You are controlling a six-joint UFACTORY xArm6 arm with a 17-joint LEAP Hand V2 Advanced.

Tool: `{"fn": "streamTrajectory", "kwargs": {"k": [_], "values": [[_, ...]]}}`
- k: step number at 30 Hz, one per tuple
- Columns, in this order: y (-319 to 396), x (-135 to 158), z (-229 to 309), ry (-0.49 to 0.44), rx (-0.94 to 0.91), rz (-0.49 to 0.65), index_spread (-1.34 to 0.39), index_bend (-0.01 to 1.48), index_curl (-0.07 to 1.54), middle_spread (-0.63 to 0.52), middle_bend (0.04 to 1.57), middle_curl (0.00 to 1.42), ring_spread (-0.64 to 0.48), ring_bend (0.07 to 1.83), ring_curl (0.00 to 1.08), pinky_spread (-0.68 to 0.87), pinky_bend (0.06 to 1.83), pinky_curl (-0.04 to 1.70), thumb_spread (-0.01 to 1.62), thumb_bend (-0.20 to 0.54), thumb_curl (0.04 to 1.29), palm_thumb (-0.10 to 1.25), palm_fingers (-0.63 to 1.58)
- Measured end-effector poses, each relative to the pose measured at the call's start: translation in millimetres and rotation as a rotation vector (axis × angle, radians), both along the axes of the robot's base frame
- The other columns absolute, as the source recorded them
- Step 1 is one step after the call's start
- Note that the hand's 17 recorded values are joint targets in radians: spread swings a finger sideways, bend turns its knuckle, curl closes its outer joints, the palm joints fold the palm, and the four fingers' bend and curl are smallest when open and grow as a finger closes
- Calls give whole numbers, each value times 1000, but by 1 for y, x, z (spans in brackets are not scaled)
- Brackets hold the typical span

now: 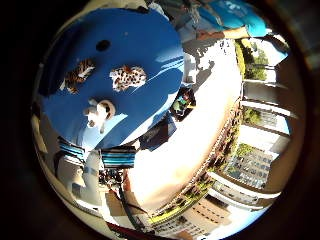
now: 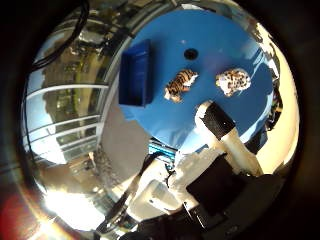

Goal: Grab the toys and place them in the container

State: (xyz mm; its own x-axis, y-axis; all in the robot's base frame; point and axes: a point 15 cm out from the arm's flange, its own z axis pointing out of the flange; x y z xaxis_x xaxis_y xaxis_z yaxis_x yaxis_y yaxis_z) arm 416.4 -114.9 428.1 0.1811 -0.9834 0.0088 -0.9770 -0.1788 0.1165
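Observation:
A striped tiger toy (image 2: 181, 84) and a spotted leopard toy (image 2: 232, 80) lie side by side on a round blue table (image 2: 200, 30). A blue rectangular container (image 2: 135, 72) stands on the table beside the tiger toy. My hand is well above the table. One white and black finger (image 2: 225, 130) reaches out straight in the thumb side view, short of the leopard toy, and holds nothing. The little finger side view shows the tiger toy (image 1: 78, 73), the leopard toy (image 1: 127, 76) and a small white rounded thing (image 1: 100, 112) near them. I cannot tell what that is.
The table has a dark hole (image 2: 190, 52) at its centre. Blue chairs (image 1: 118, 157) stand by the table's edge on a pale paved floor (image 1: 190, 130). Buildings and trees surround the yard.

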Motion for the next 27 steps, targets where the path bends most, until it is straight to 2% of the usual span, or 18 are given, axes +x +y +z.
{"fn": "streamTrajectory", "kwargs": {"k": [6,9,17,27], "values": [[-23,11,-22,20,2,12,-211,176,309,30,166,299,258,224,326,405,416,278,1174,-21,383,749,119],[-32,26,-41,23,0,9,-217,174,306,24,165,300,257,229,329,405,417,276,1163,-25,391,747,116],[-59,77,-124,48,-13,12,-216,170,297,20,167,302,248,252,334,405,418,270,1126,-33,409,709,126],[-81,102,-215,124,-61,20,-195,171,289,12,168,307,242,265,334,396,428,267,1107,-28,421,708,140]]}}
